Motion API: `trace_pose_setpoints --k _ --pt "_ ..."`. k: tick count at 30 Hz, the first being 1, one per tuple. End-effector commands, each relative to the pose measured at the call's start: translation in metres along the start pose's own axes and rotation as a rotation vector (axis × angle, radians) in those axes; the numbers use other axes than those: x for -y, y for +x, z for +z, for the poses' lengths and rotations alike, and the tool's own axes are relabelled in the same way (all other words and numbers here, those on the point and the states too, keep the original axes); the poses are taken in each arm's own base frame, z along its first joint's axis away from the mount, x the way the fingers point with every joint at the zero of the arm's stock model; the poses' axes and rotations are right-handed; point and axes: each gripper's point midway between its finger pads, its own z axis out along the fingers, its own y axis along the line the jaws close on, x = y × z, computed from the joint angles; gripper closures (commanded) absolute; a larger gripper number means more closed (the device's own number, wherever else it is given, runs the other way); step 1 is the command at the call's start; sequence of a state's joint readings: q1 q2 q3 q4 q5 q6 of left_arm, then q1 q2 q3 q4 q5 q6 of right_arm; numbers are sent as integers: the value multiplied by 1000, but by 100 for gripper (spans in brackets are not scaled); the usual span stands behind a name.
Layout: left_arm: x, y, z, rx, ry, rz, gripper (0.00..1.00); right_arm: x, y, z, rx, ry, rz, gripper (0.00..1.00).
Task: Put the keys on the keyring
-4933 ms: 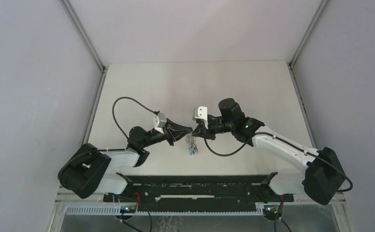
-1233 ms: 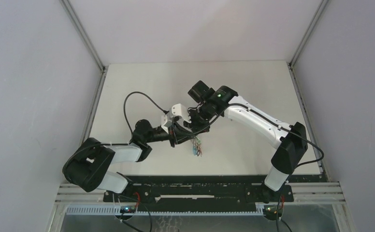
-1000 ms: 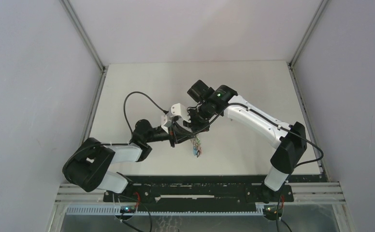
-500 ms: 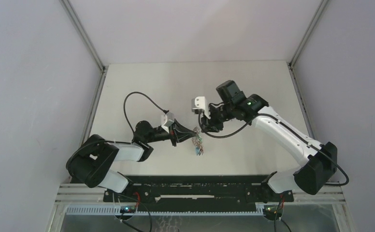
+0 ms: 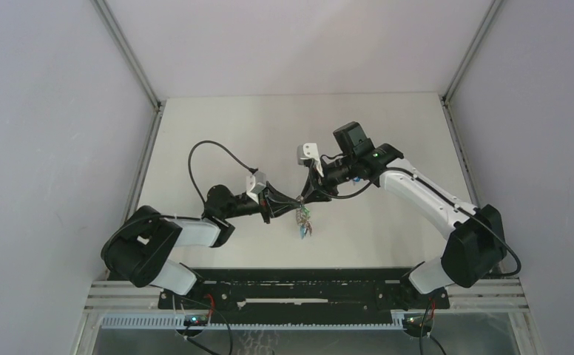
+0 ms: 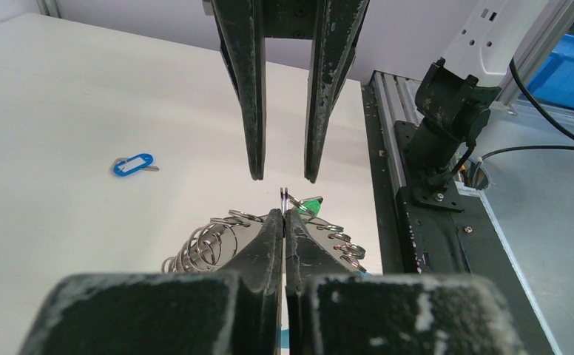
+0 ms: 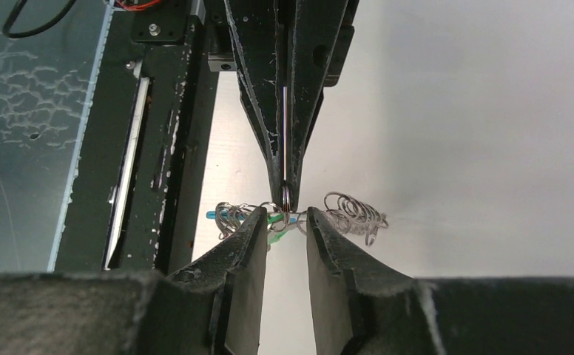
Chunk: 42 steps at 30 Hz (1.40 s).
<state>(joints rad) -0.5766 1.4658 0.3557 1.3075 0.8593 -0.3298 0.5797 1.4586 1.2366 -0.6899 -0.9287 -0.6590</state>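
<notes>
the left gripper is squeezed tight on a thin metal loop of the keyring. the loop sticks out a bit past its tips. the rest of the keyring hangs under it, over the table, nearer the front edge than the back and about in the middle from side to side. i cannot tell if it touches the table.

the right gripper faces the left one nose to nose. its two fingers are a little way apart, one on each side of the loop, and they hold nothing. the gap between them is small, but several times wider than the loop.

there is lots of bare table behind the arms and out to both sides. it is tighter on the near side, where the black rail runs along the table edge. a blue key tag lies flat by itself on the table, well apart from the grippers.

the table is white, smooth and flat. the keyring is thin grey wire with small shiny silver links curled like springs. a green tag of plastic peeks out among them. the fingers are black, long and pointy, with scratched, chalky sides.
</notes>
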Motion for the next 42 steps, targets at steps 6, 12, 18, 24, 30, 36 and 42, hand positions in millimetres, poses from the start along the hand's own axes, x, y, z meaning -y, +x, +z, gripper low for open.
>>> trace_pose_setpoints --k 6,12,18,24,30,36,42 --pt "3 -22 1 69 8 75 100 1 -2 7 55 -69 5 74" --pt "3 -23 1 71 4 75 100 1 6 11 43 -90 31 75" --pt "3 -23 0 73 -2 80 100 -1 11 12 30 -104 46 83" --pt "4 -20 2 61 19 68 100 0 10 8 -22 -57 35 100" --pt "3 -16 3 44 26 60 96 0 8 10 -126 -29 2 100" --pt "2 -9 5 7 30 55 91 -5 8 11 -235 -23 -19 100" --pt "2 -5 7 -15 37 57 89 -6 10 15 -328 -27 -34 100"
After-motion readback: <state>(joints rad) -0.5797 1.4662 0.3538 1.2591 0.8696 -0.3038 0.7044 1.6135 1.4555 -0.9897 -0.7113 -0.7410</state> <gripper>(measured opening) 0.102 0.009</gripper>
